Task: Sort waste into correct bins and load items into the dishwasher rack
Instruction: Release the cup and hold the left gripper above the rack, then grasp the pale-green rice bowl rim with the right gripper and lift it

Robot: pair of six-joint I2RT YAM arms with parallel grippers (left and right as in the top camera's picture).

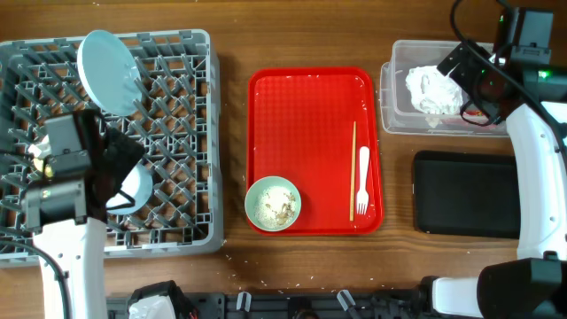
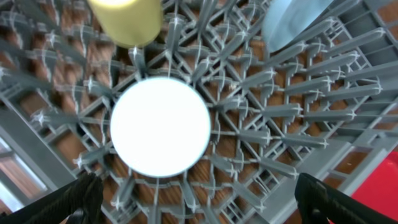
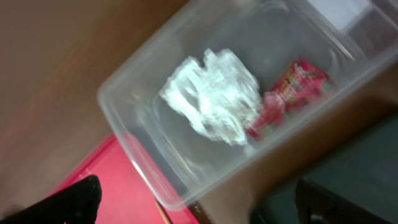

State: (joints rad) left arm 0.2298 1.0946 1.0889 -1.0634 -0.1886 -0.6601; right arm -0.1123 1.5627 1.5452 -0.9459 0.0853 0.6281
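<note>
At 9 o'clock on the table, overhead view: dishwasher rack (image 1: 190,106), grey, pegged.
- White plate (image 1: 110,71): stands tilted among the pegs at the rack's 12 o'clock.
- Pale bowl (image 2: 160,126): seated between the pegs near the rack's 6 o'clock.
- Yellow cup (image 2: 127,18): close beside the pale bowl, at its 12 o'clock in the left wrist view.

Left gripper (image 2: 199,208): above the rack, fingers (image 2: 71,199) spread wide with nothing between them. The pale bowl lies below, at 11 o'clock of the gap, clear of both fingers.

At table centre: red tray (image 1: 306,124).
- Teal bowl (image 1: 273,203): holds pale food scraps (image 1: 279,210) and sits at the tray's 7 o'clock corner.
- White fork (image 1: 362,182) and wooden stick (image 1: 353,168): side by side and parallel, at the tray's 4 o'clock.

At 2 o'clock: clear tub (image 1: 390,89).
- Crumpled napkin (image 3: 214,93): lies inside the tub.
- Red wrapper (image 3: 289,93): touches the napkin at its 3 o'clock in the right wrist view.

Right gripper (image 3: 205,205): over the tub, its fingers (image 3: 68,202) spread apart and empty. The napkin lies at 12 o'clock of the gap, down in the tub and apart from both fingers.

At 4 o'clock: black tray (image 1: 465,193), near the tub at its 6 o'clock.
</note>
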